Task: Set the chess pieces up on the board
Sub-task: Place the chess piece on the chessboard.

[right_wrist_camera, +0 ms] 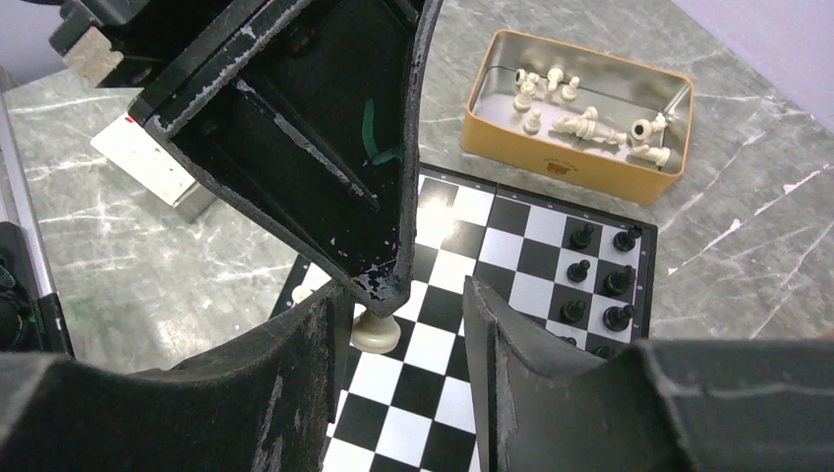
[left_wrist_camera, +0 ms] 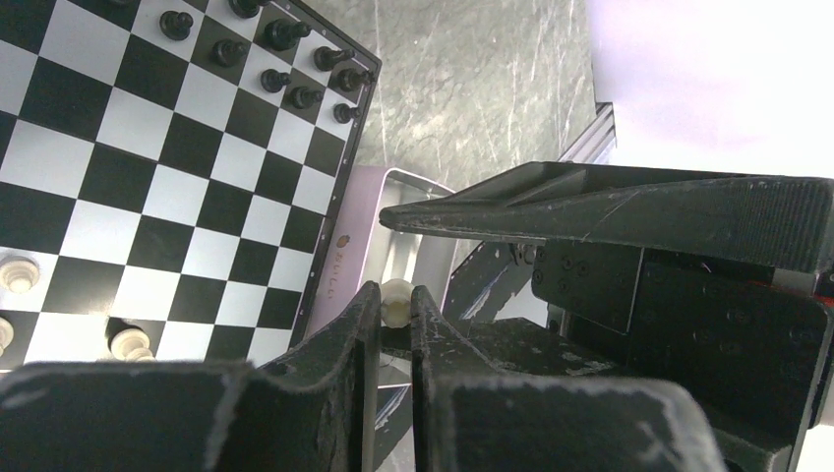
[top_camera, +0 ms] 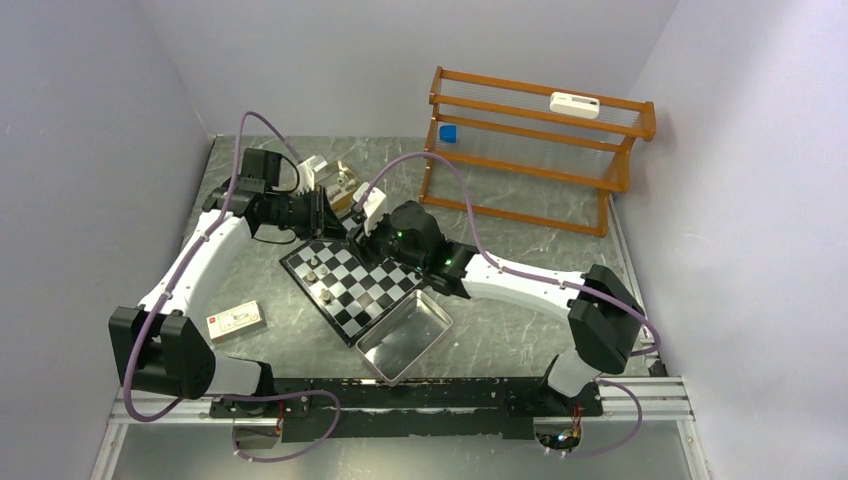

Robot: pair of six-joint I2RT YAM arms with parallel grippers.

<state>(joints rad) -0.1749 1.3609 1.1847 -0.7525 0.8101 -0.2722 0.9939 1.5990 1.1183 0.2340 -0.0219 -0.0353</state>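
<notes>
The checkered board (top_camera: 352, 287) lies mid-table. Black pieces (right_wrist_camera: 600, 285) stand along one edge, also in the left wrist view (left_wrist_camera: 285, 59). A few cream pieces (left_wrist_camera: 128, 342) stand on the opposite side. My left gripper (left_wrist_camera: 395, 295) is shut on a small cream piece (left_wrist_camera: 395, 301) and holds it above the board's far part (top_camera: 338, 218). In the right wrist view that piece (right_wrist_camera: 374, 332) hangs beside my right gripper's left finger (right_wrist_camera: 315, 374). My right gripper (right_wrist_camera: 405, 295) is open around it, not touching (top_camera: 366, 226). Several cream pieces (right_wrist_camera: 580, 108) lie in the gold box (right_wrist_camera: 570, 162).
A shiny metal tray (top_camera: 405, 337) sits at the board's near right corner, its wall also in the left wrist view (left_wrist_camera: 339, 261). A small white card box (top_camera: 235, 318) lies at left. A wooden rack (top_camera: 530, 150) stands at the back right.
</notes>
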